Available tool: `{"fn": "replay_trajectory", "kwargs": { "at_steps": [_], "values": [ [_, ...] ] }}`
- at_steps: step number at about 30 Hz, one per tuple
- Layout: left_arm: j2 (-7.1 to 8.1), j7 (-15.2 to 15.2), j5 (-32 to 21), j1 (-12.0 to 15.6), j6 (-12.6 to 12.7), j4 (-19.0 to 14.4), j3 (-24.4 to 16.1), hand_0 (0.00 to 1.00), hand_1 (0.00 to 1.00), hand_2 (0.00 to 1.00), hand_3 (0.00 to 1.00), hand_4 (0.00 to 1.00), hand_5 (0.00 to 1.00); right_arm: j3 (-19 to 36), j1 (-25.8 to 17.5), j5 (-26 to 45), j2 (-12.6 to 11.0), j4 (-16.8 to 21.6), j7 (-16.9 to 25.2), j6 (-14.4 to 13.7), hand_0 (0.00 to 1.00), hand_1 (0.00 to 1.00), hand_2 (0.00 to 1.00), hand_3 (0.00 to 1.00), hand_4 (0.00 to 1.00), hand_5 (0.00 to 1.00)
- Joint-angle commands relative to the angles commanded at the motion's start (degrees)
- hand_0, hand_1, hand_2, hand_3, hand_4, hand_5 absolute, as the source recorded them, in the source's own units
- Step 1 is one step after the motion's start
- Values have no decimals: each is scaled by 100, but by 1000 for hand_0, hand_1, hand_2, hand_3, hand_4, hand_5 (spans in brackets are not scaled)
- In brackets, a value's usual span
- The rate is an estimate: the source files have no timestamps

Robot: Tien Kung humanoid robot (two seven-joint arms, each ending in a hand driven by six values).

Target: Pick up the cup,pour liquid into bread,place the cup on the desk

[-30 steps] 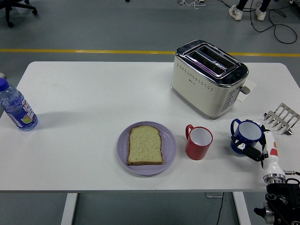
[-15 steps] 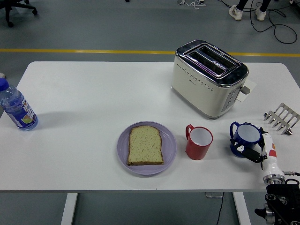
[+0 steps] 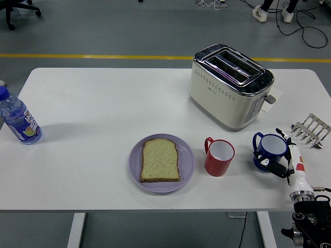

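Head view: right robot hand [image 3: 279,164] sits at the desk's [image 3: 103,129] right end, fingers open at the blue cup [image 3: 270,151], which looks just off or on the surface, can't tell. Your target, the bread [image 3: 161,160], lies on the purple plate [image 3: 187,170] well to the left of the cup. Red mug [image 3: 219,156] stands directly between them, so carry over it or behind it. Toaster [image 3: 230,85] blocks the far side; rack [image 3: 311,130] is just right of the cup. Left arm isn't visible. Bottle [image 3: 18,118] is far left, no issue.
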Motion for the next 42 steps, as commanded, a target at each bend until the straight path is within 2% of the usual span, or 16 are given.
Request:
{"fn": "replay_trajectory", "kwargs": {
  "at_steps": [17,18,20,23,24,29,30,35,36,41,42],
  "values": [
    [4,0,28,-30,0,5,-54,638,648,662,562,333,838,68,-52,-101,12,24,-42,-7,494,398,602,995,829,2],
    [4,1,28,-32,0,5,-53,638,648,662,562,332,838,73,-56,-103,11,27,-40,-10,528,424,622,998,848,2],
    [4,2,27,-35,-1,4,-50,638,648,662,562,332,838,77,-58,-105,11,29,-39,-12,528,424,622,998,848,2],
    [2,2,27,-35,-1,5,-54,638,648,662,562,332,838,89,-87,-107,6,40,-36,115,528,424,622,998,848,2],
    [2,2,29,-36,-2,3,-56,640,648,662,561,332,838,95,-94,-111,6,41,-32,137,775,624,765,998,883,2],
    [3,1,35,-41,-3,2,-67,640,648,662,561,332,838,118,-118,-115,6,43,-3,197,775,624,765,998,883,2],
    [4,1,35,-40,-2,3,-69,640,649,662,561,331,838,119,-121,-117,5,44,12,210,864,723,853,998,891,17],
    [4,2,35,-37,-3,4,-71,640,649,662,561,331,838,143,-128,-94,9,48,62,227,864,723,853,998,891,17],
    [4,2,35,-37,-3,4,-70,640,649,662,561,330,838,147,-129,-92,9,49,67,227,955,866,986,998,920,40],
    [0,2,24,-24,-4,2,-56,640,649,662,561,330,838,184,-168,-93,3,91,100,249,955,866,986,998,920,40],
    [0,2,23,-22,-4,2,-53,640,649,662,562,329,837,191,-175,-98,3,98,98,254,978,901,998,998,957,54]
  ]
}}
